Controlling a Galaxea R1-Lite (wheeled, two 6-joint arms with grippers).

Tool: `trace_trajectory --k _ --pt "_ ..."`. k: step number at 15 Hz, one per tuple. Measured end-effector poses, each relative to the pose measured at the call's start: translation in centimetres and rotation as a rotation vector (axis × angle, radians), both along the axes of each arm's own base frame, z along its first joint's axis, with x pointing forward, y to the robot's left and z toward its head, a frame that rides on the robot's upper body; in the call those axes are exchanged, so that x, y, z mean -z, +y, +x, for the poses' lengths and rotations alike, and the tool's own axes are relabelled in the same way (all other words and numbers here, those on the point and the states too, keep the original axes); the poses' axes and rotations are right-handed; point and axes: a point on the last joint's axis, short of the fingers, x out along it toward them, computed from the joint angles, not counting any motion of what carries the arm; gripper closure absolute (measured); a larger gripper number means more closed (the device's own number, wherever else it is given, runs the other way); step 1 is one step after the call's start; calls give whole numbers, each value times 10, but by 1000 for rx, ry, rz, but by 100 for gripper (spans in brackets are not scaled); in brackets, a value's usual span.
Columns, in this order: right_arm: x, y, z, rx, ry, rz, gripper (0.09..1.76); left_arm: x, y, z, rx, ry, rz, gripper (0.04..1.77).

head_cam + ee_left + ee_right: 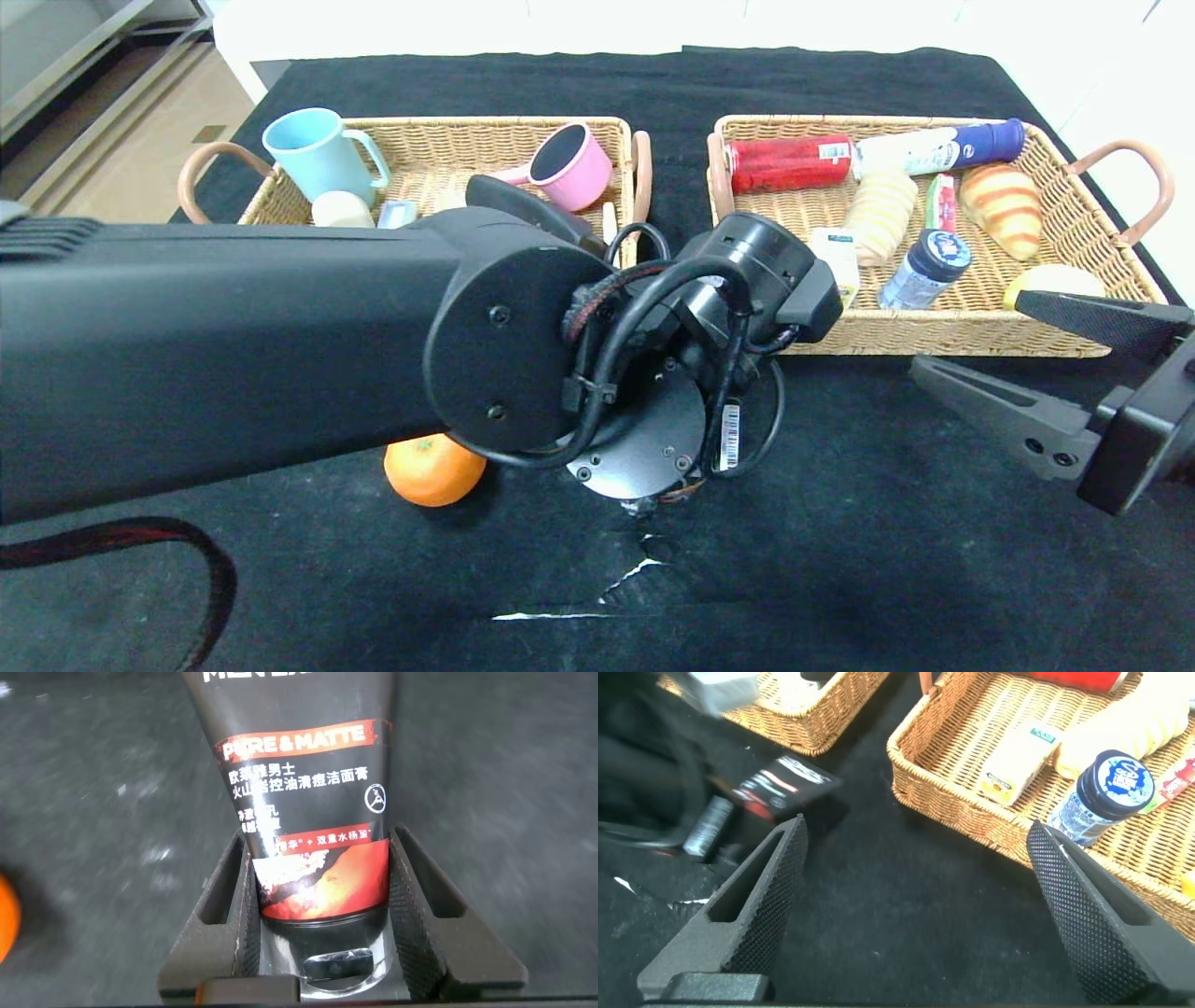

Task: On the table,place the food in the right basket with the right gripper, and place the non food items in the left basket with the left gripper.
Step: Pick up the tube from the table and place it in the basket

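My left gripper (318, 840) is shut on a black tube (299, 793) with a red band, gripping it near its cap end over the black table (840, 523). In the head view the left arm (233, 345) hides both the gripper and the tube. A round orange fruit (431, 469) lies on the cloth just under that arm. My right gripper (971, 334) hangs open and empty in front of the right basket (934, 341), which holds a juice carton (836, 257) and a green-white packet (941, 201). The left basket (485, 121) stands behind the left arm.
The left basket holds a blue mug (317, 149) and a pink cup (569, 163). In the right basket lie a red can (789, 163), a white-blue bottle (934, 149), bread rolls (1004, 210) and a small blue-capped bottle (929, 266). The cloth has a white tear (635, 569).
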Motion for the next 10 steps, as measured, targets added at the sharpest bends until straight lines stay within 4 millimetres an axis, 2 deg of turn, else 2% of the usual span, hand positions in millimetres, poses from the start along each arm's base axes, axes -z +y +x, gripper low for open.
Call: trace_trajectory --k 6,10 --pt "3 2 2 -5 12 -10 14 -32 32 -29 24 -32 -48 97" --pt "5 3 3 -7 19 -14 14 -54 56 -36 19 -77 -80 97"
